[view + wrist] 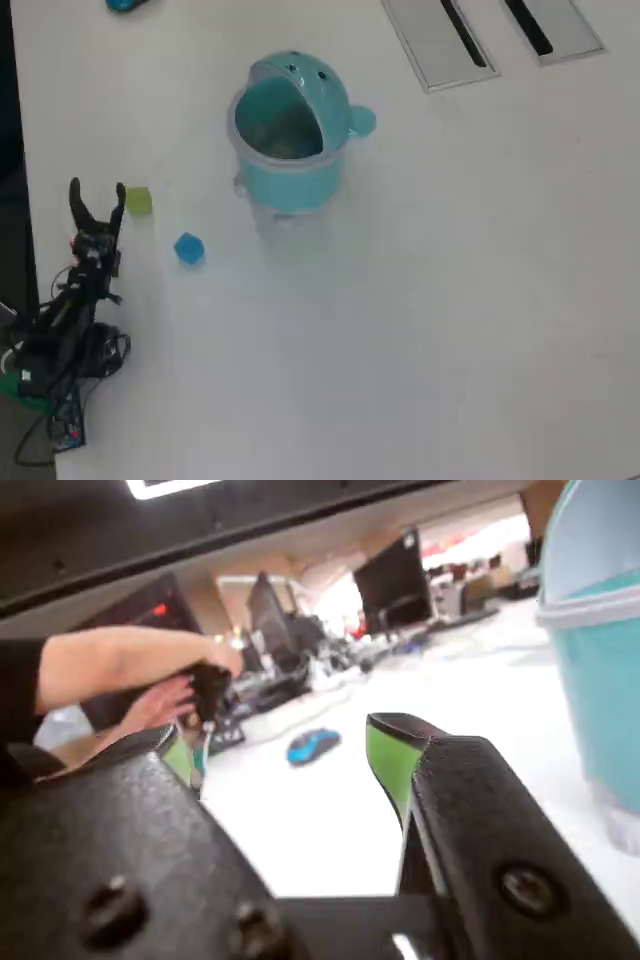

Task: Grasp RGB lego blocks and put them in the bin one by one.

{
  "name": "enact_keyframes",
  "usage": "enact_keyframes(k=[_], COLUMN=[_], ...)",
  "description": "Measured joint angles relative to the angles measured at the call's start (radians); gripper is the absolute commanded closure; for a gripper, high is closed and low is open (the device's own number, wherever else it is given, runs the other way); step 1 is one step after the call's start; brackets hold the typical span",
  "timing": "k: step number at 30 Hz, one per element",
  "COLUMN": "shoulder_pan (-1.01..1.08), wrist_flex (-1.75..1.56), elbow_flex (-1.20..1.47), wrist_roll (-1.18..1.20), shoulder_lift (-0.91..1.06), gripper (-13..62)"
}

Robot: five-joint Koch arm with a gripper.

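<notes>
Your tool (98,197) is hanging wide, empty, beside yellow-green block (139,200). Block is looking light, rigid, slick; you're wanting flat opposite faces. Blue block (188,248) is waiting near bin (290,175).

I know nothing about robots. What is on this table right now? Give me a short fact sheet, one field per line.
Arm: at the left edge of the overhead view, gripper pointing up the picture
Jaws: open, nothing between them
Yellow-green block: on the table just right of the jaws
Blue block: on the table, right of and below the yellow-green one, apart from it
Red block: partly hidden under the gripper, at its left side
Bin: light blue, standing right of the blocks, its opening showing
Grey slotted panels: top right
Small teal-blue object: top left edge
</notes>
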Motion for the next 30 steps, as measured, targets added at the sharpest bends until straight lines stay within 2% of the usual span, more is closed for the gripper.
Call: enact_keyframes(k=[6,9,16,19,24,28,30], shoulder_pan=[-0.089,-0.146,-0.163,-0.170,-0.192,-0.236,-0.267], wrist_flex=[0.318,0.611,0.962,1.062,1.180,1.351,1.374], elbow_flex=[-0.144,-0.268,-0.328,-0.405,-0.403,-0.403,-0.405], wrist_roll=[0.072,0.072,0.052,-0.074,-0.127,-0.350,-0.365], shoulder_lift=[0.000,0.000,0.000,0.000,0.000,0.000,0.000], gripper=[17.1,17.0,17.0,17.1,17.0,17.0,17.1])
